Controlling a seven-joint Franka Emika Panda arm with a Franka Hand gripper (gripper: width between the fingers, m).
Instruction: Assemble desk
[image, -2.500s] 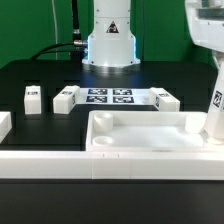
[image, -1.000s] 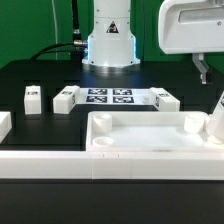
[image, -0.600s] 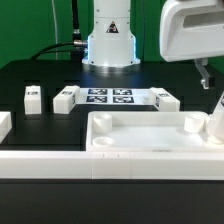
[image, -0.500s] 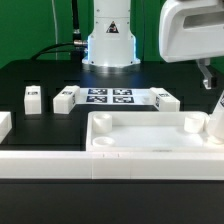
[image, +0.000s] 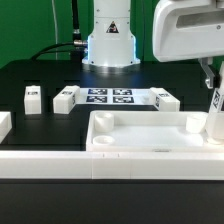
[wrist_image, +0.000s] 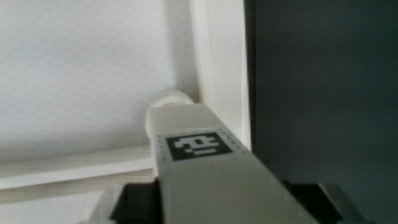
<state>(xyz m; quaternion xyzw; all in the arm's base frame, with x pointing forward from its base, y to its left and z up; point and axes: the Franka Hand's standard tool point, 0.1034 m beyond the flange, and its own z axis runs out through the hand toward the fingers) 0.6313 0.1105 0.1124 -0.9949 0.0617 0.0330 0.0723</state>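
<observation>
- One black table (image: 30, 75) carries everything, with the arm's base (image: 108, 40) at its far side in the middle.
- One tabletop (image: 140, 135) – a shallow white tray – lies open side up at the near side, running from the centre off to the exterior view's right. The wrist view shows its floor (wrist_image: 80, 80) and two walls.
- One long white border rail (image: 60, 165) lies across the near edge, in front of the tabletop.
- One gripper (image: 209, 78) hangs at the right, above the tabletop's right end. Only one finger shows clearly from outside. In the wrist view the fourth leg fills the space between the fingers, but I cannot tell whether they press on it.
- One marker board (image: 110, 96) lies flat in the middle, beyond the tabletop.
- Four legs in all. Three are loose on the table beyond the tabletop:
  - first leg (image: 33, 98), far left
  - second leg (image: 65, 98), just left of the marker board
  - third leg (image: 166, 99), just right of it
- The fourth leg (image: 215, 112) stands upright at the tabletop's right end, tag outward. In the wrist view its (wrist_image: 205, 150) foot meets a corner socket by the walls.
</observation>
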